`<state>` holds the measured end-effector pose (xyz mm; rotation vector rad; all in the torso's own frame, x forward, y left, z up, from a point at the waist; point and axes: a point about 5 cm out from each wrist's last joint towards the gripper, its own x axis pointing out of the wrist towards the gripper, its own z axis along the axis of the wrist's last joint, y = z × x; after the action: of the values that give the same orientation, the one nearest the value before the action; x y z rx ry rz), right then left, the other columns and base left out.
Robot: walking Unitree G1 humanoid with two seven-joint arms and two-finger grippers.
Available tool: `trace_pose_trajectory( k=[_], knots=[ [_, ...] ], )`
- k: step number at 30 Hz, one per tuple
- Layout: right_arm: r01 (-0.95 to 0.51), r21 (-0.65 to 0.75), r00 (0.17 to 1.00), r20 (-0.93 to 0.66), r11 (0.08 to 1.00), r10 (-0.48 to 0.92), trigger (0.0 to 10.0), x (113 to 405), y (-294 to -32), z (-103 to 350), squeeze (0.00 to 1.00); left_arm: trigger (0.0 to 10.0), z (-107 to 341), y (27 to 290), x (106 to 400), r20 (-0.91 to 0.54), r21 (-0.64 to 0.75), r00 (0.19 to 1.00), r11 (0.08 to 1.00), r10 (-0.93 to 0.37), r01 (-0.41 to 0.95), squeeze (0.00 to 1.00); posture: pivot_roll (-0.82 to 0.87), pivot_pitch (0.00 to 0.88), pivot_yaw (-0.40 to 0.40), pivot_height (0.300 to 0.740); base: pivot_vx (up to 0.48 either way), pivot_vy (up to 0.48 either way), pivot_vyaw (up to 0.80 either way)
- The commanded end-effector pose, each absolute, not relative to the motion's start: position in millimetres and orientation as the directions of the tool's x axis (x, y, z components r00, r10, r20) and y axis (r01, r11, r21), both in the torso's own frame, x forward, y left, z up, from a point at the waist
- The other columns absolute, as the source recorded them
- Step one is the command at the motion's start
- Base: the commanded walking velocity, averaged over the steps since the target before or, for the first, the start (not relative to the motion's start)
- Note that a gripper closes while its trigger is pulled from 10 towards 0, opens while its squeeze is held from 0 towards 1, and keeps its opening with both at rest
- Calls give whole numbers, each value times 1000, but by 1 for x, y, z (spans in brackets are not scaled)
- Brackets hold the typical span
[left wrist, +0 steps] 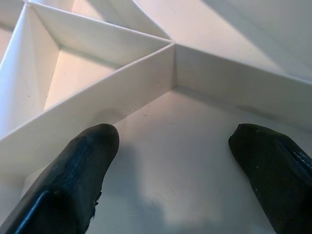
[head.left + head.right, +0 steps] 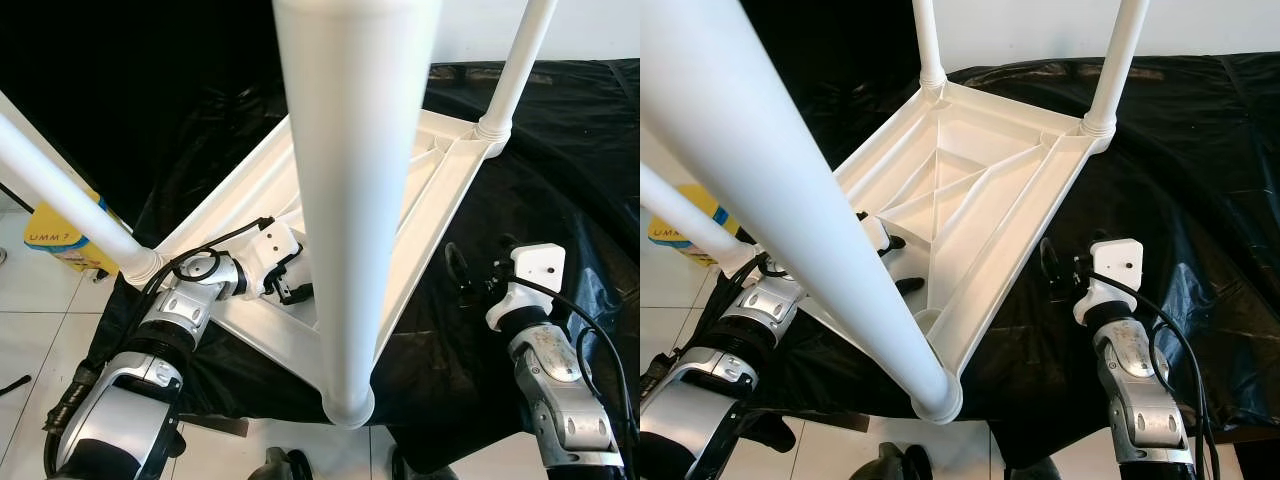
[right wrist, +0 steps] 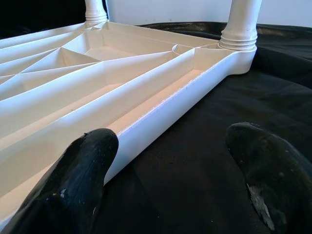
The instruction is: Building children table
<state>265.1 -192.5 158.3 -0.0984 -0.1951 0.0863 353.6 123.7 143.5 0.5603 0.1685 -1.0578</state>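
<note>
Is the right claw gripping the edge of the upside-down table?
No, the right claw is open, apart from the table frame over black sheet.

White children's table (image 2: 980, 190) and legs (image 2: 352, 190) on a black sheet (image 2: 1180, 170); yellow box (image 2: 60, 238) at left; pale floor tiles (image 2: 40, 330).

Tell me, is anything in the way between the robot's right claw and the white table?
Nothing visible is. The right gripper, jaws open, hovers over the black plastic sheet, right beside the rim of the upside-down white plastic table, with open cloth between them.
</note>
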Motion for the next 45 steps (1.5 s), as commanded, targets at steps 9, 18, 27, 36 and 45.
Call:
trace_pose_trajectory(
  k=[9,18,27,36,45],
  knots=[
    [-75,-103,979,181,992,93,10000,263,-192,157,0,9255,125,131,348,-467,309,469,359,-750,881,0,-162,188,104,740,0,0,0],
    [-75,-103,979,181,992,93,10000,263,-192,157,0,9255,125,131,348,-467,309,469,359,-750,881,0,-162,188,104,740,0,0,0],
    [-75,-103,979,181,992,93,10000,263,-192,157,0,9255,125,131,348,-467,309,469,359,-750,881,0,-162,188,104,740,0,0,0],
    [-75,-103,979,181,992,93,10000,263,-192,157,0,9255,125,131,348,-467,309,469,359,-750,881,0,-162,188,104,740,0,0,0],
    [-75,-103,979,181,992,93,10000,263,-192,157,0,9255,125,131,348,-467,309,469,359,-750,881,0,-162,188,104,740,0,0,0]
  ],
)
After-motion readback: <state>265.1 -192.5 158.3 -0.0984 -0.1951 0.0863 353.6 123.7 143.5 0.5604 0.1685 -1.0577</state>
